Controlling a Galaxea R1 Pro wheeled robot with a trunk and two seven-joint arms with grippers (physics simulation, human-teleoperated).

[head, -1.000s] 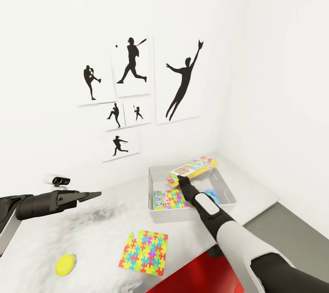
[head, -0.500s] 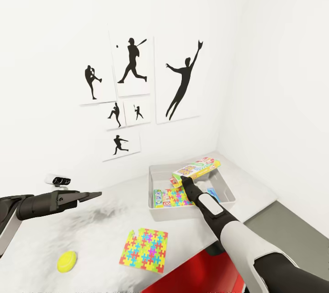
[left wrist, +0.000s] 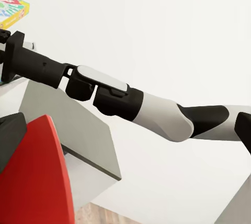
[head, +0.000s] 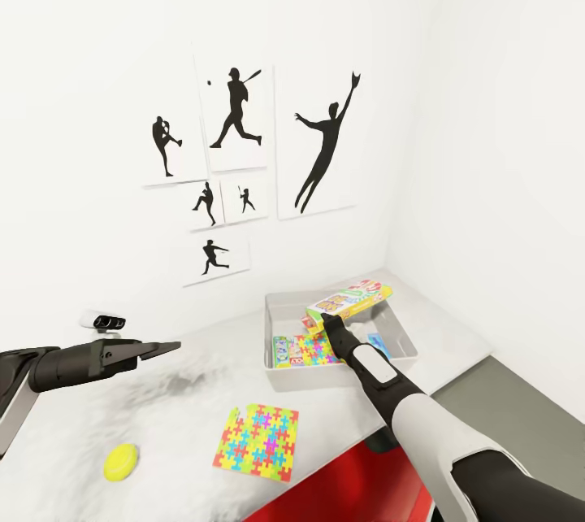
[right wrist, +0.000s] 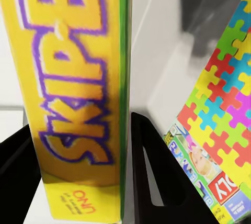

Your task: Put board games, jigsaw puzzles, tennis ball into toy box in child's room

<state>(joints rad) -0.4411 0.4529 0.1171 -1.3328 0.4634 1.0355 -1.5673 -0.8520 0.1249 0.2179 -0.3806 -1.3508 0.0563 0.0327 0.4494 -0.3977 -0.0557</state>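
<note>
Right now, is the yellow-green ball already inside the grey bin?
No. The tennis ball lies on the table, well apart from the toy box.

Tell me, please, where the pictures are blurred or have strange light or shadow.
Head view: sharp, though the table top looks mottled, with a dark smudge under the left gripper. Right wrist view: the board game is so near that its yellow side and purple letters blur; the puzzle is clearer. Left wrist view: even light, soft edges, no glare.
</note>
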